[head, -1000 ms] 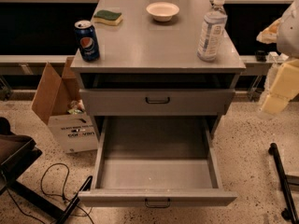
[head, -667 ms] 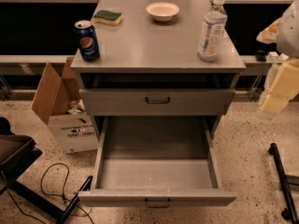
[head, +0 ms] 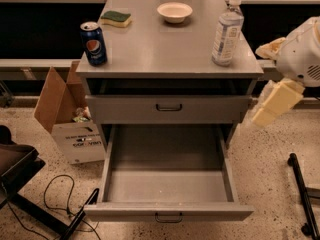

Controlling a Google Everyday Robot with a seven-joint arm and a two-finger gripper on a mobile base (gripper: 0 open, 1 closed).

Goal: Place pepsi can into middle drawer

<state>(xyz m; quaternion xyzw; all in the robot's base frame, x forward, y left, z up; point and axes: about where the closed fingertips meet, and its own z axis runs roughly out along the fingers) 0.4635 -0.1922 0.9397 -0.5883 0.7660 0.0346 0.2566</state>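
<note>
The pepsi can (head: 93,43) stands upright at the front left corner of the grey cabinet top (head: 165,49). The middle drawer (head: 167,186) is pulled fully open below, its tray bare, with a black bar handle (head: 168,217) on its front panel. The upper drawer front (head: 168,107) is closed. My gripper (head: 274,104) hangs on the white arm at the right of the cabinet, beside the upper drawer's right end. It is far from the can and holds nothing that I can see.
A clear water bottle (head: 227,31), a white bowl (head: 174,12) and a green-yellow sponge (head: 116,18) are on the cabinet top. A cardboard box (head: 70,119) stands at the left. A black stand and cables (head: 45,204) lie at the lower left, a black pole (head: 302,194) at the right.
</note>
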